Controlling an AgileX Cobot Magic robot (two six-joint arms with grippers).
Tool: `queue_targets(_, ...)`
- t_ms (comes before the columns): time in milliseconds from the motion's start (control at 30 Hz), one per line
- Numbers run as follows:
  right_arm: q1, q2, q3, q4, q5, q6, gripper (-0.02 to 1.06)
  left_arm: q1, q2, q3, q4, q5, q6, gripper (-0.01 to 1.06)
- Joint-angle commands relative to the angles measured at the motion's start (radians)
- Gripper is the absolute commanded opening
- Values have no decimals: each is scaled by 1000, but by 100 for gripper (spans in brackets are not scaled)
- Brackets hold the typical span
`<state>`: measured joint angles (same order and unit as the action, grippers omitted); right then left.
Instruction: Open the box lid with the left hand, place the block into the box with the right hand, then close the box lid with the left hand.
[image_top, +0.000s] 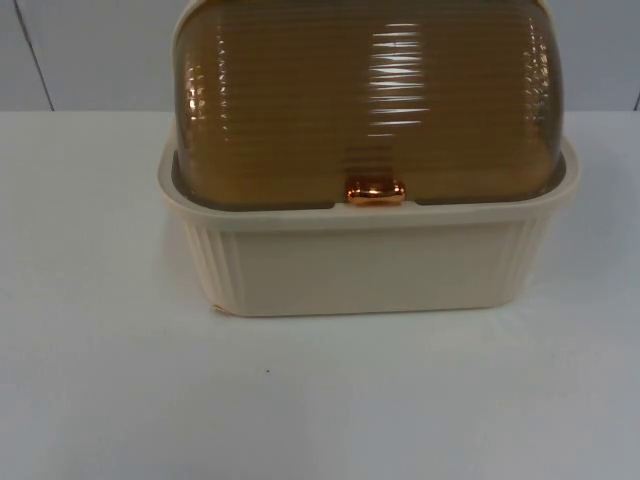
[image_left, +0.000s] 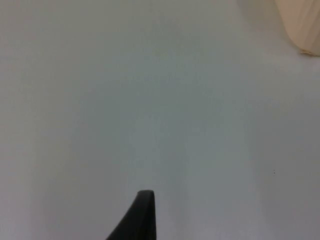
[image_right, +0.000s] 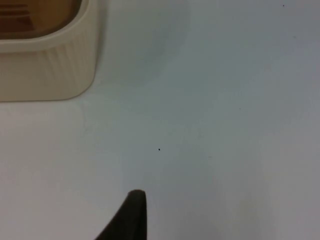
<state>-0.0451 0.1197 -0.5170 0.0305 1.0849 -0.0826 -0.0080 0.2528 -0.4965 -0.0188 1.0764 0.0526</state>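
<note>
White table (image_top: 100, 400) spans the lower two thirds of the top view, ending at the grey partition wall (image_top: 90, 50) along the upper edge.

Box (image_top: 370, 265): cream, ribbed sides, upper centre of the top view, standing on the table close to the wall. Broad rim all round.

Box lid (image_top: 370, 100): amber, translucent, ribbed dome, down and seated inside the rim (closed). A copper-coloured latch (image_top: 376, 192) sits at the middle of its front edge, just above the cream wall.

Left gripper: one black fingertip (image_left: 142, 215) shows in the left wrist view, above bare table. A cream corner of the box (image_left: 305, 25) lies well apart from it, far across the table. Whether the fingers are apart or together, cannot tell.

Right gripper: one black fingertip (image_right: 131, 215) shows in the right wrist view, again over bare table. The box's rounded corner (image_right: 55, 65), with a sliver of amber lid (image_right: 35, 15) inside the rim, lies well apart from the tip. Spread of the fingers, cannot tell.

A tiny dark speck (image_top: 266, 371) marks the table in front of the box.
</note>
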Motion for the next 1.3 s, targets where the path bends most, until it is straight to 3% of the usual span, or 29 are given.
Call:
queue_targets(0,0,-9,1,-2,-4,0,105,-5,-29,3,-7,1,-2,104)
queue_targets(367,0,-9,1,-2,-4,0,105,-5,-248,3,-5,1,-2,104)
queue_targets(1267,0,-9,1,-2,-4,0,105,-5,-253,3,1,-1,-8,104)
